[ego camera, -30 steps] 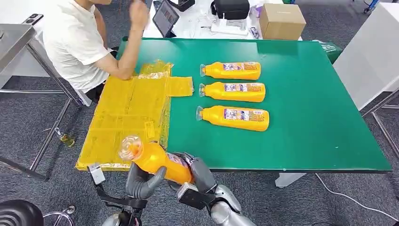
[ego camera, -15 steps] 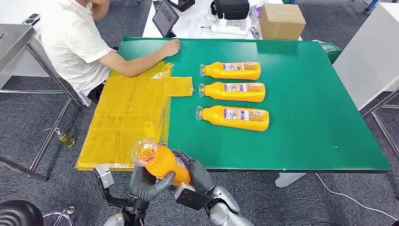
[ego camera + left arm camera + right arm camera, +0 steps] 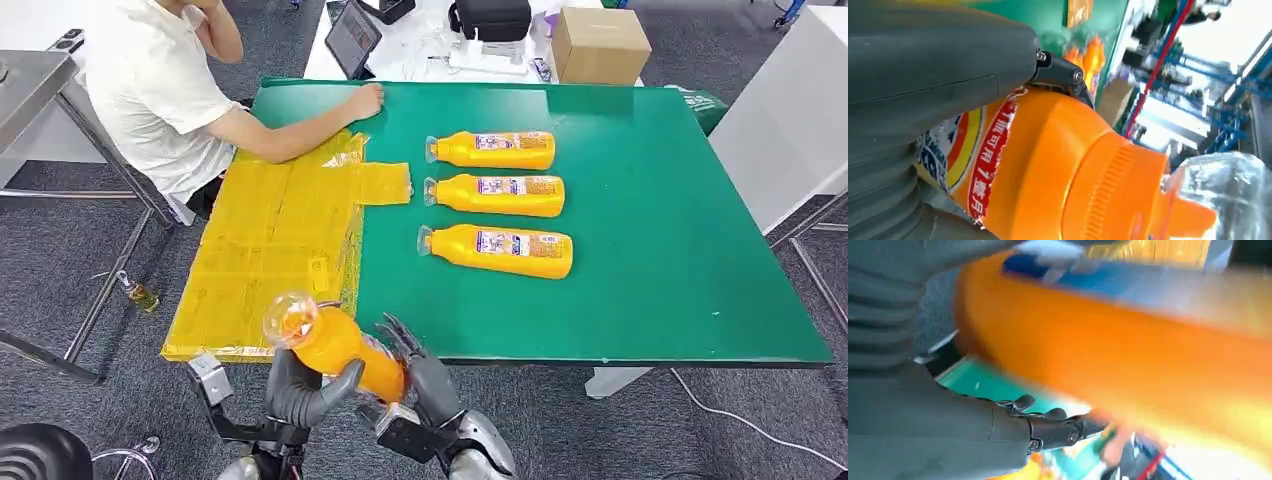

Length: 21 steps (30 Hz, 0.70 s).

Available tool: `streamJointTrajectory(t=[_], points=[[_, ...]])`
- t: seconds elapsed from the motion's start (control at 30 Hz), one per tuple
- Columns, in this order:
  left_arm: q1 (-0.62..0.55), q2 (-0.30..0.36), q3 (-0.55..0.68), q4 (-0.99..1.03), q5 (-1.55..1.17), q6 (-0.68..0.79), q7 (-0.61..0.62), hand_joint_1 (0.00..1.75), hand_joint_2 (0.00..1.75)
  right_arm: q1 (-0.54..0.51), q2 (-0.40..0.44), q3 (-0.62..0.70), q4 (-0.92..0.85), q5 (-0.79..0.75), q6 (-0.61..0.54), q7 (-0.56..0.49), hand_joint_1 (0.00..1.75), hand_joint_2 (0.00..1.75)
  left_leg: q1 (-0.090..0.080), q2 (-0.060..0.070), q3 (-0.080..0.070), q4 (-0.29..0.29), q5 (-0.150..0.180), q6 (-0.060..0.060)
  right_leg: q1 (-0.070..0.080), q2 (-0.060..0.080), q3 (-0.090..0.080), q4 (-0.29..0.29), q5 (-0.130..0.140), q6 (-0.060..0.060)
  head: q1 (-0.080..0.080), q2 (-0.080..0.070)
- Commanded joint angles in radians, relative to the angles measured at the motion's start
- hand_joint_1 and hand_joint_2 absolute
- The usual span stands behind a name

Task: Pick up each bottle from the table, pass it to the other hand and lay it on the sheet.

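Observation:
An orange bottle [image 3: 335, 345] with a clear cap hangs tilted just off the table's near edge, cap toward the yellow sheet [image 3: 270, 240]. My left hand [image 3: 300, 390] grips its body from below; the left wrist view shows the bottle [image 3: 1048, 165] close up under the thumb of my left hand [image 3: 923, 65]. My right hand [image 3: 425, 375] sits beside the bottle's base with its fingers [image 3: 398, 335] spread. In the right wrist view the blurred bottle [image 3: 1123, 350] lies apart from my right hand [image 3: 948, 430], whose fingers [image 3: 1058, 430] are stretched out. Three more orange bottles [image 3: 500, 250] lie in a column on the green table [image 3: 650, 250].
A person in a white shirt [image 3: 160, 90] sits at the table's far left corner, one hand [image 3: 365, 100] resting on the table just beyond the sheet. A cardboard box [image 3: 598, 45], a tablet and a bag stand on a white table behind. Grey carpet surrounds the table.
My right hand's fingers have opened away from the bottle, which now sits in my left hand and has shifted slightly left. The person's hand came down onto the table.

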Motion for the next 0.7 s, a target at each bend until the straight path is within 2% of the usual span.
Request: streamJointTrajectory(t=[0.03,0.13,0.2,0.23,0.3,0.37,0.53,0.7], points=[[0.018,0.053,0.126,-0.044,-0.096,0.113,-0.004,1.75,1.75,0.079,-0.026,-0.148,-0.179,-0.040,-0.179,-0.022,0.00,0.00,0.000,0.000,0.007,-0.001,-0.002,0.002,0.001,-0.002,0.007,-0.001,-0.002,-0.004,0.000,0.000],[0.019,0.056,0.128,-0.048,-0.129,0.134,-0.006,1.75,1.75,0.087,-0.020,-0.176,-0.209,-0.037,-0.197,-0.022,0.00,0.00,0.000,0.001,0.002,-0.001,-0.001,0.001,0.000,0.000,0.002,0.000,-0.001,-0.002,0.000,0.000],[0.016,0.069,0.138,-0.055,-0.259,0.230,-0.012,1.75,1.75,0.151,0.054,-0.370,-0.384,0.052,-0.197,-0.022,0.00,0.00,0.000,0.000,0.005,-0.001,-0.002,0.002,0.001,-0.001,0.005,0.000,-0.002,-0.003,0.000,0.000],[0.011,0.080,0.147,-0.062,-0.324,0.269,-0.009,1.75,1.75,0.172,0.092,-0.455,-0.474,0.078,-0.197,-0.022,0.00,0.00,0.000,-0.001,0.001,0.001,-0.001,0.001,0.000,-0.002,0.000,0.002,-0.002,-0.002,0.000,0.000],[-0.004,0.095,0.167,-0.068,-0.444,0.324,-0.009,1.75,1.75,0.187,0.137,-0.568,-0.608,0.114,-0.197,-0.022,0.00,0.00,-0.001,-0.001,0.000,0.001,-0.001,0.001,0.000,-0.002,-0.001,0.003,-0.002,-0.002,0.001,0.000],[-0.024,0.097,0.185,-0.059,-0.503,0.342,0.005,1.75,1.75,0.189,0.160,-0.621,-0.688,0.119,-0.197,-0.022,0.00,0.00,-0.001,-0.001,-0.002,0.001,0.000,0.001,0.000,-0.002,-0.003,0.003,-0.001,-0.002,-0.001,0.000],[-0.107,0.114,0.218,0.015,-0.766,0.423,0.065,1.75,1.75,0.184,0.178,-0.644,-0.734,0.103,-0.197,-0.022,0.00,0.00,0.000,-0.004,0.001,0.000,0.001,0.001,0.000,-0.005,0.001,0.001,-0.001,-0.003,0.000,0.000],[-0.107,0.114,0.218,0.015,-0.766,0.423,0.065,1.75,1.75,0.184,0.178,-0.644,-0.734,0.103,-0.197,-0.022,0.00,0.00,0.000,-0.002,0.004,-0.001,0.000,0.001,0.000,-0.003,0.004,0.000,-0.001,-0.003,0.000,0.000]])
